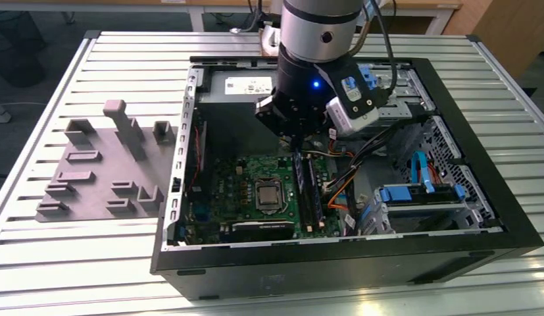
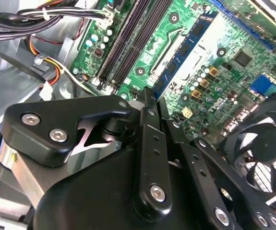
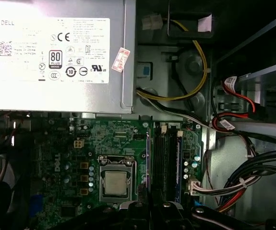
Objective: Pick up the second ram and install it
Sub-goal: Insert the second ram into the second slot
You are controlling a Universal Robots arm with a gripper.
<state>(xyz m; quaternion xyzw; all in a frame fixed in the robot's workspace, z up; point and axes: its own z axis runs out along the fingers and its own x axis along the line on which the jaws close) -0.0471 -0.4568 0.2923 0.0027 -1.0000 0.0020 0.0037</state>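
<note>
You see a silver arm with a black wrist lit by a small blue light, and a black gripper with silver screws along its links.

The second ram, a thin dark stick, stands on edge at the motherboard's memory slots.

The surface is ribbed bare metal with a dull sheen. The fixture looks matt grey plastic. The hand is matt black with shiny screw heads. The power supply is smooth grey metal under a paper label.
</note>
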